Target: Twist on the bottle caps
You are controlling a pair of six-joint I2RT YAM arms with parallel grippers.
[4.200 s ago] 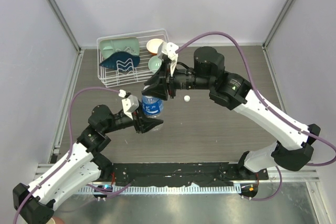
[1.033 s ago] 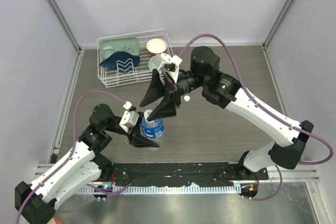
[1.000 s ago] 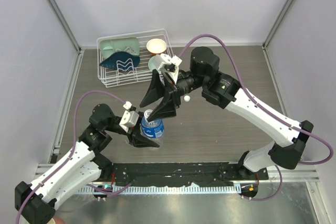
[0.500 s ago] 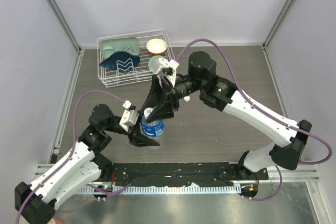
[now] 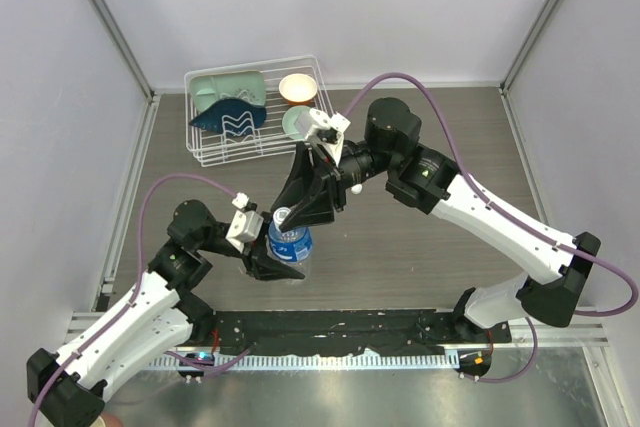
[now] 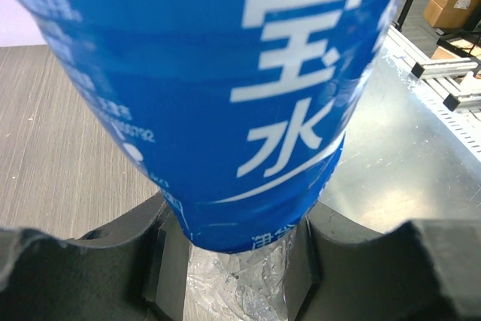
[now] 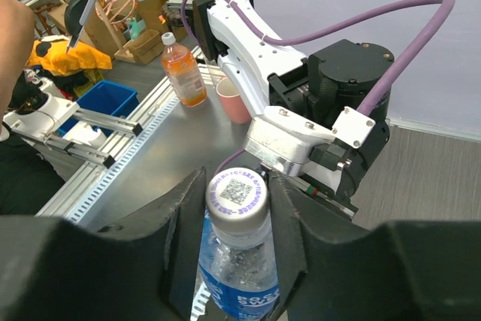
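A clear bottle (image 5: 290,240) with a blue label band is held upright in the air over the table's middle left. My left gripper (image 5: 283,255) is shut on its lower body; the blue label (image 6: 225,95) fills the left wrist view, with the jaws of the left gripper (image 6: 233,276) pressed on both sides. A white bottle cap (image 7: 237,192) sits on the bottle's neck. My right gripper (image 7: 236,186) reaches in level from the side, both fingers touching the cap's sides. From above, the cap is visible at the right gripper's fingertips. A second small white cap (image 5: 355,188) lies on the table beside the right wrist.
A white wire rack (image 5: 215,153) stands at the back left, holding pale green dishes and a blue item. A cream bowl (image 5: 297,87) and a green bowl (image 5: 296,123) sit at its right end. A metal strip (image 5: 330,377) runs along the near edge.
The right gripper's fingers have closed in onto the cap on the bottle. The right arm has shifted slightly. The left gripper and the bottle have stayed still over the last second.
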